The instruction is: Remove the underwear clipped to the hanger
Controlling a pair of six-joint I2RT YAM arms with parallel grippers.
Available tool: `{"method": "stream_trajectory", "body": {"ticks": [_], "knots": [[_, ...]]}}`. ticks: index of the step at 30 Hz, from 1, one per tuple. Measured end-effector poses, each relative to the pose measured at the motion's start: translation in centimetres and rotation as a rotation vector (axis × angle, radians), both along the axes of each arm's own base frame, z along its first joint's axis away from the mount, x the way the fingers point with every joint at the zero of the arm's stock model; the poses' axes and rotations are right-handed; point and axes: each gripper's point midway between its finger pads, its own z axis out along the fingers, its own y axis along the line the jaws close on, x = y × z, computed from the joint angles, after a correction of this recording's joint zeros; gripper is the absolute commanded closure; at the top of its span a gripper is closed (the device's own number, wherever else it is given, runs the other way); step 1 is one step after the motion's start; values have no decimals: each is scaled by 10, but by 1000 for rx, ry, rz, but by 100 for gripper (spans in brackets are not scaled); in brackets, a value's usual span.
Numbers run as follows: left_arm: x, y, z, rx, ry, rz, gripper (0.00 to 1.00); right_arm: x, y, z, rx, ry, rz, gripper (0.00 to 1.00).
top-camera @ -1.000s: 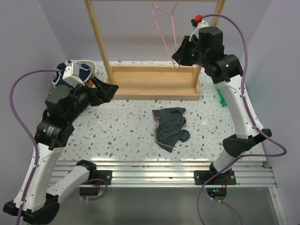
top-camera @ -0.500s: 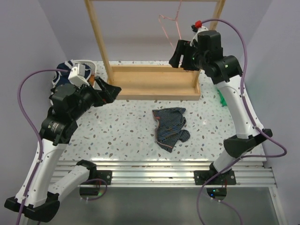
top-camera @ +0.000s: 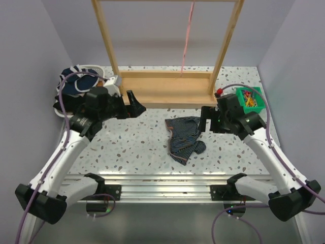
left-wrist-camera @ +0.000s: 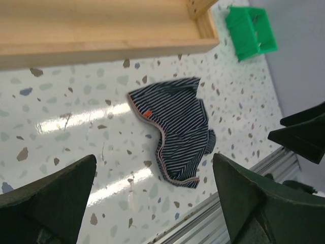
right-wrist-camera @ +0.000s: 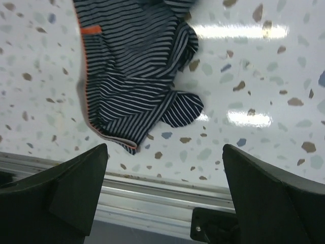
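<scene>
You get bright, even overhead light. The table throws white glare streaks in both wrist views, brightest beside the underwear. Shadows are soft and short. Its stripes read sharp up close.

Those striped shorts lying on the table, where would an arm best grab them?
Probably the bunched folds in the middle of the underwear, coming straight down from above. It lies limp and nearly flat on the table, so a sideways approach finds no edge to catch, while the wrinkles offer a ridge to pinch. The open right pincer is nearest.
</scene>
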Motion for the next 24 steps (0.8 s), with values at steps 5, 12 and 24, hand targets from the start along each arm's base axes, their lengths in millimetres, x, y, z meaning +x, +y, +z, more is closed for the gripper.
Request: {"method": "stream_trajectory", "body": {"ticks": [5, 12, 24], "knots": [[-5, -58, -83, 138, 169, -176, 0, -20, -13, -51, -53, 134, -63, 1], [-9, -158, -159, 364, 217, -377, 0, -17, -20, -39, -42, 100, -153, 1], [-17, -252, -233, 556, 134, -472, 17, -31, -42, 12, 17, -24, -302, 2]]}}
